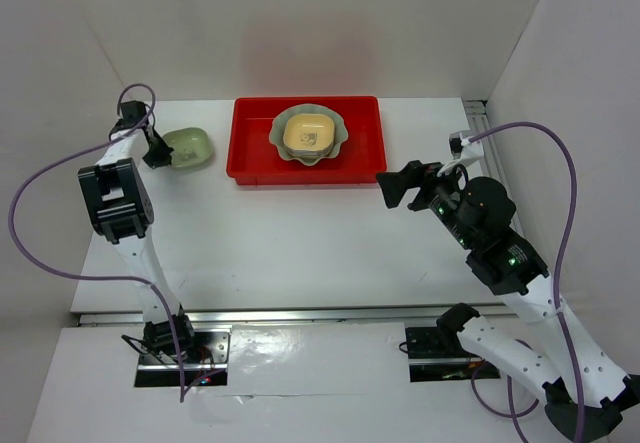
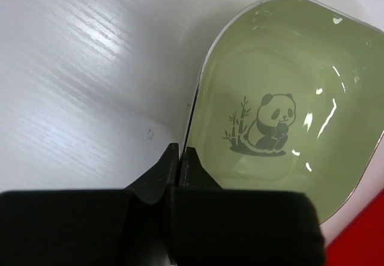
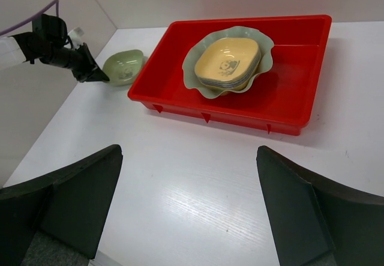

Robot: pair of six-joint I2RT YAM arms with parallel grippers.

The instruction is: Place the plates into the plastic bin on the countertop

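Observation:
A small green rounded-square plate (image 1: 188,147) with a panda print sits left of the red plastic bin (image 1: 360,153) on the white countertop (image 1: 300,243). My left gripper (image 1: 160,153) is shut on its left rim; in the left wrist view the gripper (image 2: 180,152) pinches the edge of the green plate (image 2: 282,116). Inside the bin (image 3: 288,92) the large pale green scalloped dish (image 1: 340,131) holds a stack of small plates with a yellow plate (image 1: 308,133) on top. My right gripper (image 1: 395,185) is open and empty, right of the bin.
White walls close in the countertop on the left, back and right. A metal rail (image 1: 478,123) runs along the right edge. The bin's far right end (image 1: 362,123) holds nothing. The left arm (image 3: 57,50) shows in the right wrist view.

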